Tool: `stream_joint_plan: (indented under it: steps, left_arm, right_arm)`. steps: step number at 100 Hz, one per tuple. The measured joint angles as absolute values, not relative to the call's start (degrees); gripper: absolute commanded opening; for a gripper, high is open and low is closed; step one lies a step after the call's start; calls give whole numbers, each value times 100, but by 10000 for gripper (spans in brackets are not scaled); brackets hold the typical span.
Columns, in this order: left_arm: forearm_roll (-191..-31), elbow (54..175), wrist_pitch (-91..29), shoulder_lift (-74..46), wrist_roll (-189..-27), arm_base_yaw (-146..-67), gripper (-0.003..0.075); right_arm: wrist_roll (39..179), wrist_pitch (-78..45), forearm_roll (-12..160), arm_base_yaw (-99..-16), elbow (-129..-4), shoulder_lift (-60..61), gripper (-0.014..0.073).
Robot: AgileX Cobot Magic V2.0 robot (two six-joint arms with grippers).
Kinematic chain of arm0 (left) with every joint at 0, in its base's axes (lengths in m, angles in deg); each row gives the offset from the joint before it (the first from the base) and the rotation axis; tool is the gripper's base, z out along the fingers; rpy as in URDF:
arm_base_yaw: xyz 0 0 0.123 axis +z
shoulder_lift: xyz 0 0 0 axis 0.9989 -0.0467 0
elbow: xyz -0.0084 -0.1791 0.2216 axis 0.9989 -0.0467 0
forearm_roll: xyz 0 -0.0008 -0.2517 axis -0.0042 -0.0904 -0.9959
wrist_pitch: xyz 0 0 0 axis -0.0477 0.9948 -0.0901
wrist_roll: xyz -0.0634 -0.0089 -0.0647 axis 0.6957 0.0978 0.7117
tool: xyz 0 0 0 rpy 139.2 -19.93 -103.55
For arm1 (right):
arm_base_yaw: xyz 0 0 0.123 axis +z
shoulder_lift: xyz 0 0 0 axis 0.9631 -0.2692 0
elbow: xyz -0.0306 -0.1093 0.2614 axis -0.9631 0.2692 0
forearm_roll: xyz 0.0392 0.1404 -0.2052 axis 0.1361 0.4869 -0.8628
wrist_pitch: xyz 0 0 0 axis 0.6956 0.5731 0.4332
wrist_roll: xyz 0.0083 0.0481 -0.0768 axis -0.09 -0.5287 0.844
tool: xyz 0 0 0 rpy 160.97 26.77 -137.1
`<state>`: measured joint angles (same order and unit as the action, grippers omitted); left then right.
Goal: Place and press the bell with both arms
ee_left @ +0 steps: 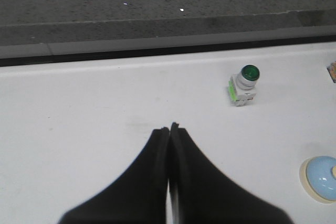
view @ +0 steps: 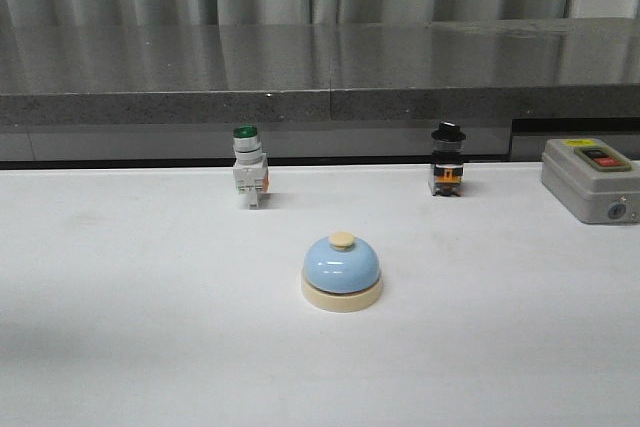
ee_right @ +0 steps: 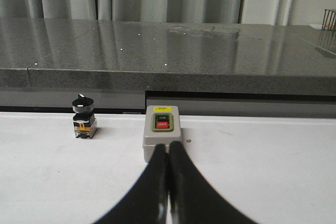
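Note:
The light-blue dome bell with a cream base and cream button stands upright in the middle of the white table. Its edge also shows in the left wrist view. Neither arm shows in the front view. My left gripper is shut and empty above bare table, apart from the bell. My right gripper is shut and empty, its tips in front of the grey switch box. The bell is out of the right wrist view.
A green-capped white switch stands at the back left. A black-capped switch stands at the back right. A grey on/off switch box sits at the far right. A dark stone ledge runs behind the table.

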<state>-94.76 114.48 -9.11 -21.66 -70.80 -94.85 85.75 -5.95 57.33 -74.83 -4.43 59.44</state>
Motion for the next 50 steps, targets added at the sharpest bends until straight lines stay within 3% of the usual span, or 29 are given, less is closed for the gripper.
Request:
stream_joint_plan:
  steps: [50]
  left_arm:
    - [-9633,9253,-2090,162,-7080,-9375,-20]
  right_arm:
    - [8575,-595,5733,-7483,-443,5944,-70]
